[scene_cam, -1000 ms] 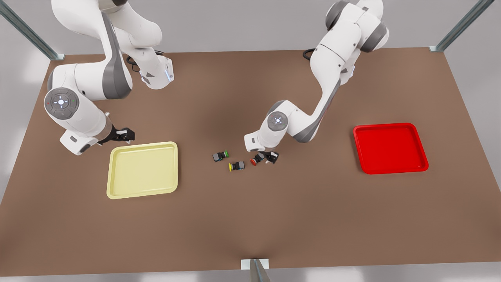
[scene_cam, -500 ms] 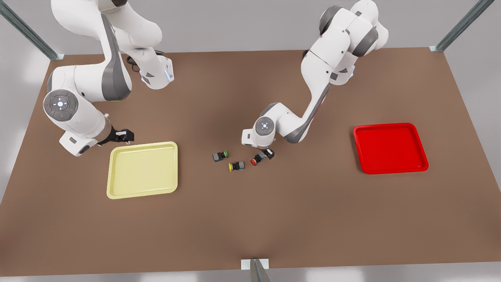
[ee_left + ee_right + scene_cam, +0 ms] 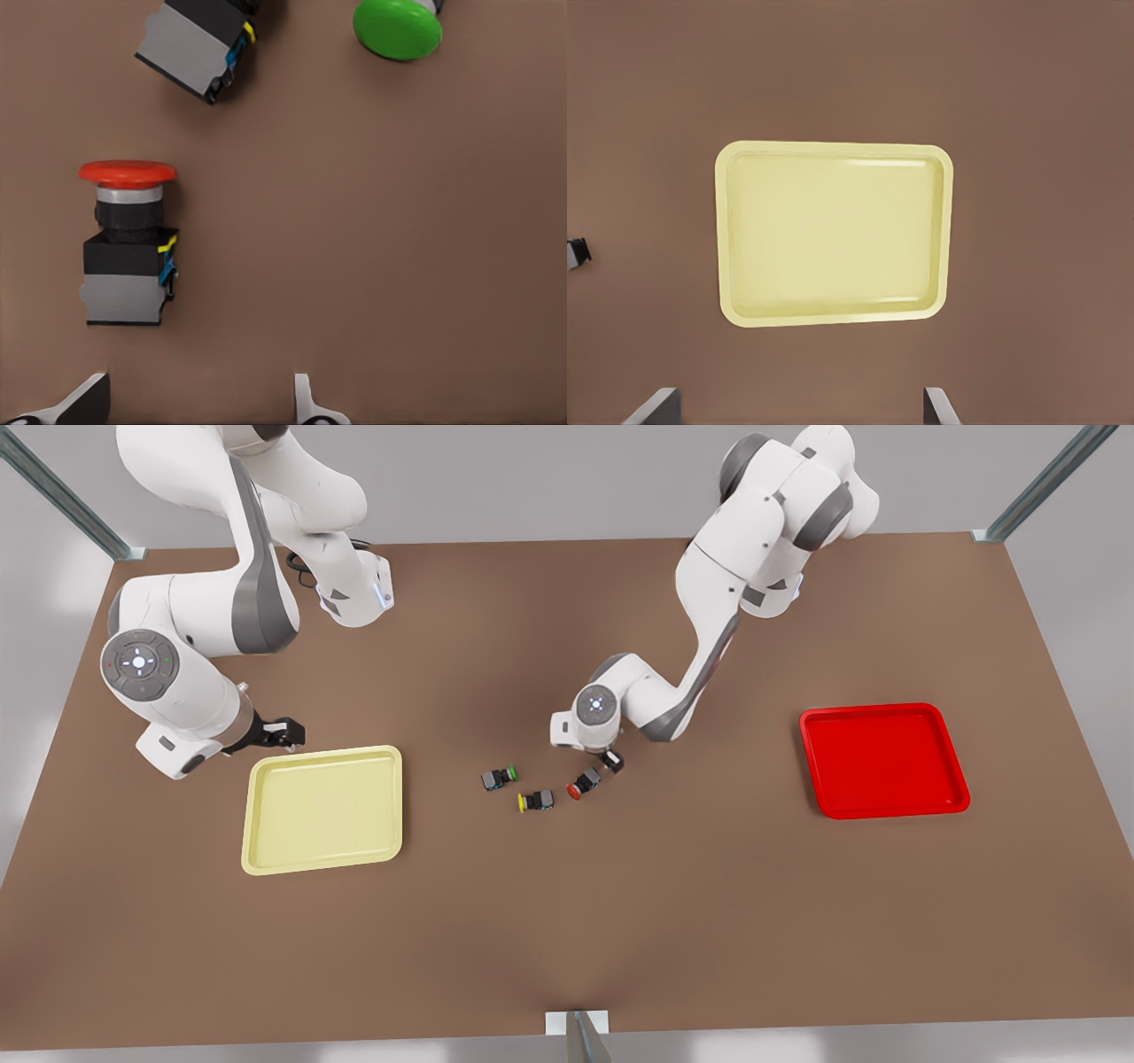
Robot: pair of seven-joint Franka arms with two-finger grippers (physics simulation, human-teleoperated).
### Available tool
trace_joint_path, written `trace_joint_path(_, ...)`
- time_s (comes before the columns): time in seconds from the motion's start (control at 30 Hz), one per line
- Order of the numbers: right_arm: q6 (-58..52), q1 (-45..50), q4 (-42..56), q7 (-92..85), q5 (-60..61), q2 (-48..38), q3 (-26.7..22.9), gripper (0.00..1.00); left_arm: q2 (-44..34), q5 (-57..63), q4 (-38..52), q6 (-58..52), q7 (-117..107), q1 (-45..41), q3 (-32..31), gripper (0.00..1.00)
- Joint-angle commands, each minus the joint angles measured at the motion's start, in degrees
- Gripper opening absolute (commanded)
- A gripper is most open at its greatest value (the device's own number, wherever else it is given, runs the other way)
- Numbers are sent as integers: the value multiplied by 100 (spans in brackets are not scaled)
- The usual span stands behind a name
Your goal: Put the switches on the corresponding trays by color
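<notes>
Three switches lie mid-table: the green switch point(image 3: 500, 778), the yellow switch point(image 3: 535, 801) and the red switch point(image 3: 582, 784). My left gripper point(image 3: 609, 760) hovers just behind the red switch, on the front view's right of it. In the left wrist view the left gripper point(image 3: 197, 400) is open, and the red switch point(image 3: 128, 248) lies on its side ahead of the fingertips, not between them. Farther off are the yellow switch's grey body point(image 3: 190, 44) and the green cap point(image 3: 397, 28). My right gripper point(image 3: 282, 732) waits open by the yellow tray's point(image 3: 323, 808) back corner. The red tray point(image 3: 881, 760) holds nothing.
The right wrist view looks down on the yellow tray point(image 3: 833, 232), with the right gripper point(image 3: 797, 405) spread wide. Metal frame posts point(image 3: 576, 1035) stand at the brown table's edges. Bare tabletop lies between the switches and each tray.
The left gripper has shifted from right beside the red switch toward the table's back, with the wrist moving to the front view's left. The switches and the right arm have stayed put.
</notes>
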Motion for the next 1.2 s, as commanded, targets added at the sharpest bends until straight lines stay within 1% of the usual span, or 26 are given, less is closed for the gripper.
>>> trace_joint_path(0.0,9,0,8,-2,0,0,0,100,-1,279,-2,-13,10,1,-2,99)
trace_joint_path(0.13,0,0,0,-2,0,0,0,100,-203,358,-265,-180,115,97,7,99)
trace_joint_path(0.23,0,9,0,7,0,0,0,100,-405,490,-344,-488,203,334,7,99)
trace_joint_path(0.3,9,18,0,7,0,0,0,100,-406,595,-353,-488,229,466,7,99)
trace_joint_path(0.4,9,18,8,7,0,0,0,100,-335,771,-309,-400,221,484,-2,100)
trace_joint_path(0.67,18,9,0,-2,0,0,0,100,148,384,271,31,-17,-149,-2,100)
trace_joint_path(0.9,9,26,8,7,0,0,0,100,210,349,271,84,-70,-219,7,100)
trace_joint_path(1.0,18,26,8,-2,0,0,0,100,412,358,403,233,-87,-210,16,100)
trace_joint_path(1.17,26,26,8,7,0,9,0,100,359,375,376,224,-87,-193,16,100)
